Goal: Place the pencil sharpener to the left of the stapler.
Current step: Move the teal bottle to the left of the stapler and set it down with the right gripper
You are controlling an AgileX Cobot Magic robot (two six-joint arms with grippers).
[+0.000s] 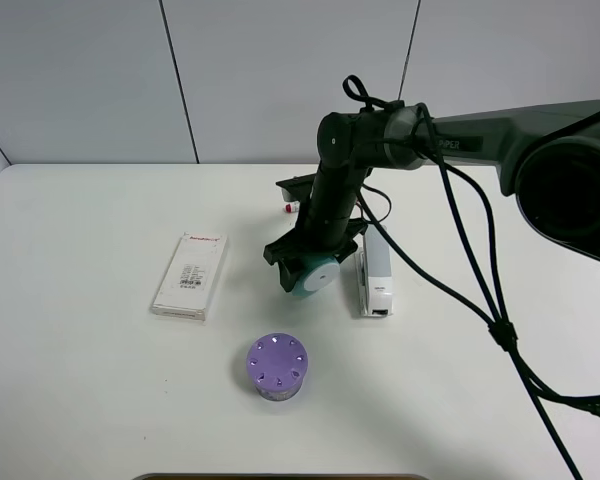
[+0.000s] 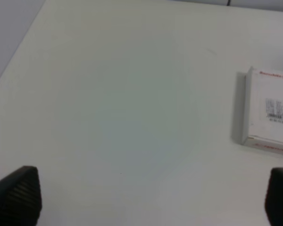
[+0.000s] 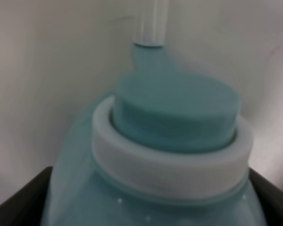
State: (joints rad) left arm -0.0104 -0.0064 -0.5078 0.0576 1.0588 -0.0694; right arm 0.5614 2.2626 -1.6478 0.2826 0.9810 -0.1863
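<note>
While the right pincer (image 1: 298,262) is clamped on the pencil sharpener (image 1: 316,277), its dark fingers (image 3: 19,200) pressing the teal body on both sides in the right wrist view, the sharpener sits just left of the stapler (image 1: 374,268). Only a narrow strip of tabletop (image 1: 80,380) separates them, and I cannot tell whether the sharpener rests on the surface or hangs just above it. Its white round face points toward the front edge. The stapler lies front to back, its long left edge facing the sharpener. Left of the sharpener a wider band of bare surface runs to the long edge of a flat white box (image 1: 190,275), and in front of it, well apart, stands a purple cylinder (image 1: 277,367). Behind the arm a red-capped marker (image 1: 292,208) is partly hidden. The left pincer (image 2: 146,200) is spread wide, its fingertips (image 2: 19,195) over open white tabletop, with the box ahead to one side and the tabletop's edge on the other.
</note>
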